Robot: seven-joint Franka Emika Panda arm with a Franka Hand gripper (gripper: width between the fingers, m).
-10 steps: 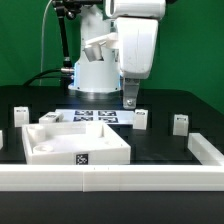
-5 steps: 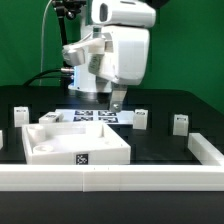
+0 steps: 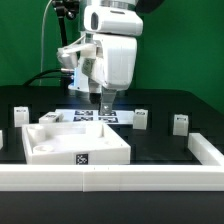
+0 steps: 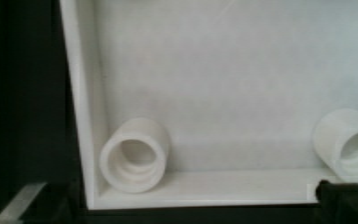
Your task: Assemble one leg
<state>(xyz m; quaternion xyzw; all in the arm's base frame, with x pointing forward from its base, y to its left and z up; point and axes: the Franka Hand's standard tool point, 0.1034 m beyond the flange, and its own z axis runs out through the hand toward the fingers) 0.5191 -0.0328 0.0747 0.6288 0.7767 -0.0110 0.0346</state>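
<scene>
Several legs, small white blocks with tags, stand on the black table: two at the exterior view's left (image 3: 20, 115) (image 3: 48, 117), one near the middle (image 3: 141, 119), and one at the right (image 3: 180, 123). My gripper (image 3: 107, 106) hangs above the back edge of the large white square panel (image 3: 75, 142), apart from every leg. In the wrist view the gripper (image 4: 185, 205) is open and empty, with its dark fingertips (image 4: 346, 195) at the two sides. Below it lies the panel's inside (image 4: 229, 90) with two round bosses (image 4: 135, 155) (image 4: 354, 146).
The marker board (image 3: 92, 117) lies behind the panel, near the robot base. A low white wall (image 3: 110, 178) runs along the table's front and turns back at the exterior view's right (image 3: 205, 150). A green backdrop stands behind.
The arm has swung toward the exterior view's left, from over the middle leg to over the panel's back edge. The gripper stays empty. No part has moved.
</scene>
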